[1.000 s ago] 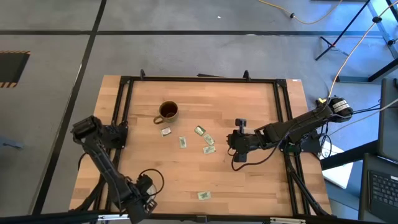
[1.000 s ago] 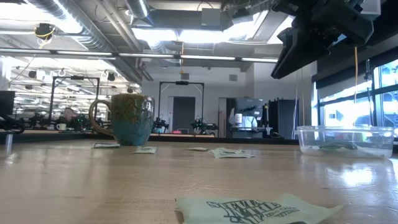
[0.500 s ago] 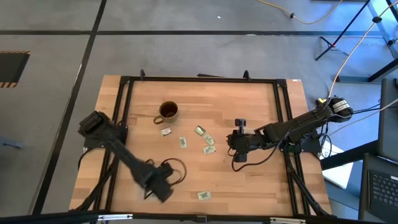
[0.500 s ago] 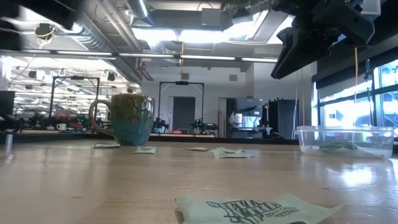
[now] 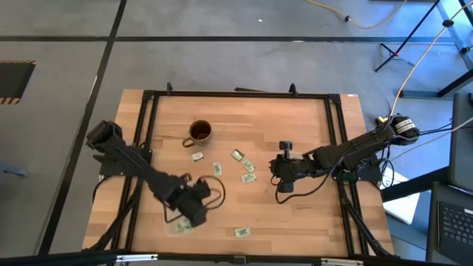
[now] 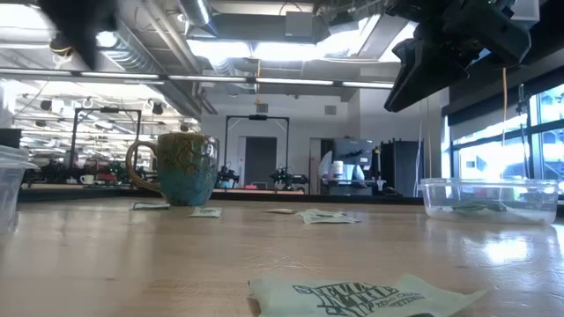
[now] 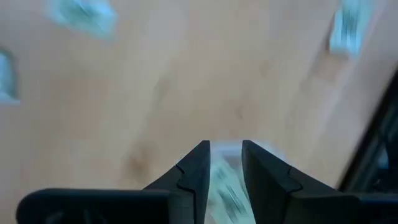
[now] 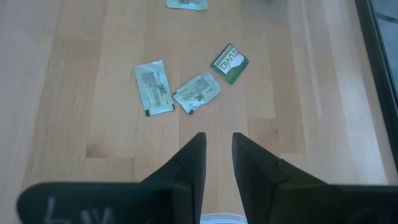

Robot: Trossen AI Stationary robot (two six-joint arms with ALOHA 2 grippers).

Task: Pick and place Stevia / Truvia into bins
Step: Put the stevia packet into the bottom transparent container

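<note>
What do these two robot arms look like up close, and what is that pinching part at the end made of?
Both arms are dark, nearly black, built of jointed segments with black cables looping beside them. The left tool ends in two flat, dark, tapering fingers with a stepped outer edge. The right tool looks the same. The right arm's base end carries a round, lighter fitting.

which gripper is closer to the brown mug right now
The left. The left gripper sits toward the near edge, almost straight below the mug in the overhead picture. The right gripper hangs farther off, beyond the loose packets.
</note>
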